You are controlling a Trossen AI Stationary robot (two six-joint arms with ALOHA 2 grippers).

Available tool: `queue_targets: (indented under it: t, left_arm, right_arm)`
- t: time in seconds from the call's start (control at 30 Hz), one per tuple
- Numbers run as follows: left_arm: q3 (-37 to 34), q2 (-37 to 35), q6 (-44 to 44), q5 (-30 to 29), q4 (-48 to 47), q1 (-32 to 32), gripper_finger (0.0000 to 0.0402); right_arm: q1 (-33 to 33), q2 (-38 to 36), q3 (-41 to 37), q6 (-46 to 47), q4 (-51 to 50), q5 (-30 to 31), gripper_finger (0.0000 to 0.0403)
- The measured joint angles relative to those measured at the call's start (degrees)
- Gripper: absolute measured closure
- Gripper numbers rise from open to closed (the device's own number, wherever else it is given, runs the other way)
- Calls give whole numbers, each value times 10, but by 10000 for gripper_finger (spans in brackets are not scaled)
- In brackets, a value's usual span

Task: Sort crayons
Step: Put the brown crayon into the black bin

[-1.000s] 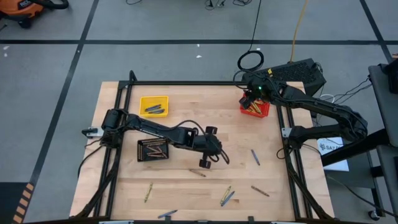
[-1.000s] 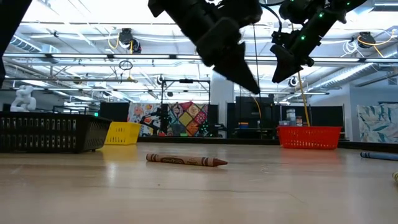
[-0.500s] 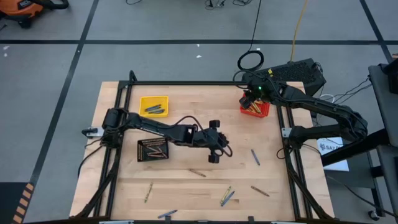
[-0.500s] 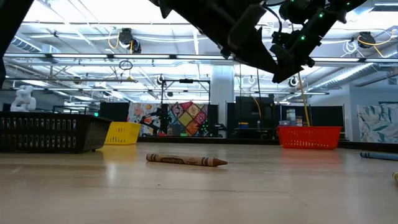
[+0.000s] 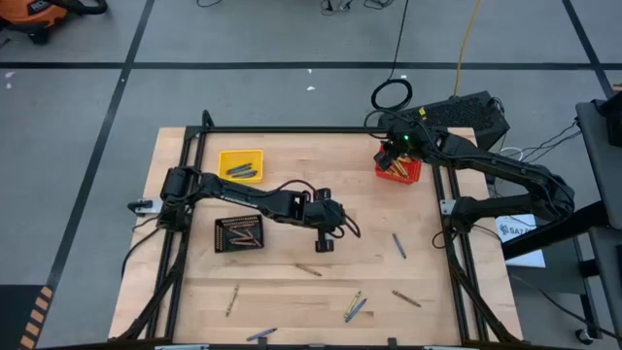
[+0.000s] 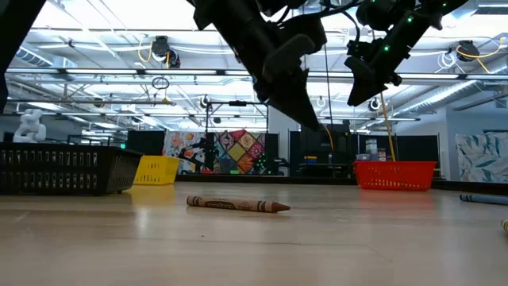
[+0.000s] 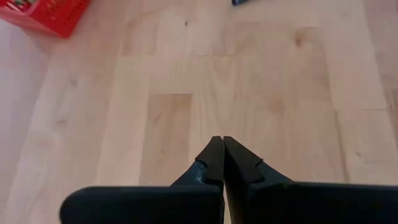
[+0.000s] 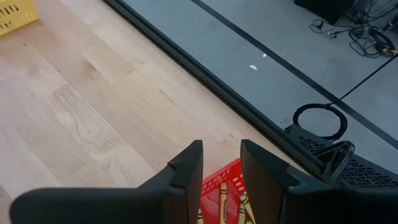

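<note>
Loose crayons lie flat on the wooden table: a brown crayon [image 5: 308, 269] [image 6: 238, 205], a blue one [image 5: 398, 245], a yellow-green one [image 5: 232, 299], and a few more near the front edge [image 5: 355, 305]. My left gripper [image 5: 344, 229] [image 7: 219, 146] hangs shut and empty above bare wood at mid-table, slanting down, up and far of the brown crayon. My right gripper [image 8: 221, 165] [image 6: 359, 97] stays open above the red basket [image 5: 398, 169], nothing between its fingers.
The yellow basket [image 5: 240, 165] at the far left holds dark blue crayons. The black basket [image 5: 239, 234] holds brown ones. Yellow crayons [image 8: 222, 198] lie in the red basket at the far right. A black frame [image 5: 292, 129] borders the table.
My left gripper has rolled about its own pointing line and swung a little toward the table's far edge. It has stayed shut and empty. The crayons have not moved.
</note>
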Motion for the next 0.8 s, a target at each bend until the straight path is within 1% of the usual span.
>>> queue_targets:
  t: [0.17, 0.23, 0.3, 0.4, 0.53, 0.7, 0.8]
  left_arm:
    - [0, 0, -6, 32, -1, 1, 401]
    - [0, 0, -30, 40, -22, 1, 400]
    - [0, 0, -40, 40, -39, 0, 389]
    - [0, 0, -55, 39, -63, 1, 356]
    - [0, 0, -51, 39, -67, 5, 295]
    - [0, 0, -21, 39, -67, 5, 225]
    - [0, 0, 19, 38, -67, 5, 202]
  right_arm:
    - [0, 0, 0, 0, 0, 0, 307]
    - [0, 0, 0, 0, 0, 0, 307]
    - [0, 0, 0, 0, 0, 0, 307]
    - [0, 0, 0, 0, 0, 0, 307]
    - [0, 0, 0, 0, 0, 0, 307]
    - [0, 0, 0, 0, 0, 0, 307]
    - [0, 0, 0, 0, 0, 0, 307]
